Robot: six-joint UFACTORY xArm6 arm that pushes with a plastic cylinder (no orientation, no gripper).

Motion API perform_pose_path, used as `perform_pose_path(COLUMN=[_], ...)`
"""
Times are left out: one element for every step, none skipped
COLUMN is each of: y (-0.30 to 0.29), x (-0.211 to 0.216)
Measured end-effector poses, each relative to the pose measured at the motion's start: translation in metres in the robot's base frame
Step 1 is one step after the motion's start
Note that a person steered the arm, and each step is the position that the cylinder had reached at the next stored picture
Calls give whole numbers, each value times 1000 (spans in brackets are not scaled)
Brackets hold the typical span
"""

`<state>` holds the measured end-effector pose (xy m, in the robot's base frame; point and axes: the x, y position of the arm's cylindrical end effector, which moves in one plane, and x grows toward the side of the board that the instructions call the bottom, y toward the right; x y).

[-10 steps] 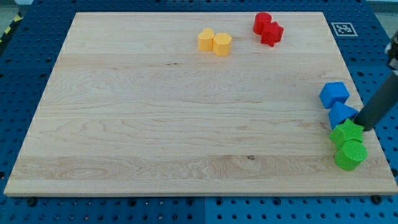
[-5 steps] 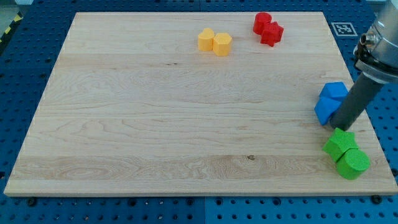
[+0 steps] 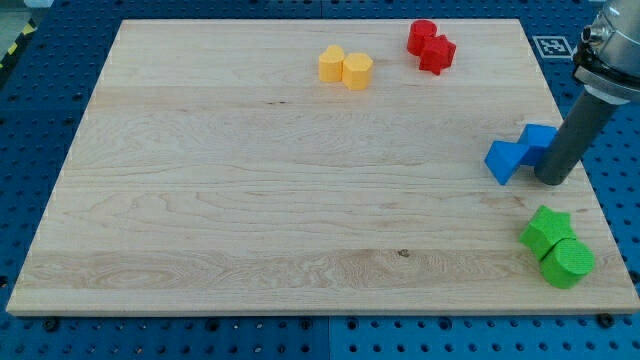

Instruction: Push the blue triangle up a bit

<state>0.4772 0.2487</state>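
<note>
At the right edge of the frame, my tip (image 3: pixel 551 181) rests on the wooden board (image 3: pixel 250 200), the dark rod rising up and to the right out of the picture. There is no pincer here to release or clench: the arm ends in this bare rod, which grasps nothing and can only shove.

The blue triangle (image 3: pixel 503 160) lies just to the left of my tip and slightly above it in the frame, near it but not touching; the near side is in plain view, with a small gap of board between it and the rod. A second blue block (image 3: pixel 540 139), squarish in outline, sits against the triangle's upper right, partly behind the rod.

That offset decides the coming move. To send the triangle toward the frame's top, the tip would need to sit below it; from its present spot at the triangle's right, a push would more likely drive it left. The second blue block, touching the triangle, may well travel along.

Elsewhere, a green star-like block (image 3: pixel 548 228) and a green cylinder (image 3: pixel 568 261) sit together at lower right, well below the tip. Two yellow blocks (image 3: pixel 346 67) and two red blocks (image 3: pixel 430 45) stand far off along the top.
</note>
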Motion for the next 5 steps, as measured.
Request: perform_pose_path(y=[-21,-61,-103,-127,-98], x=[-5,-5,-15,-35,-20])
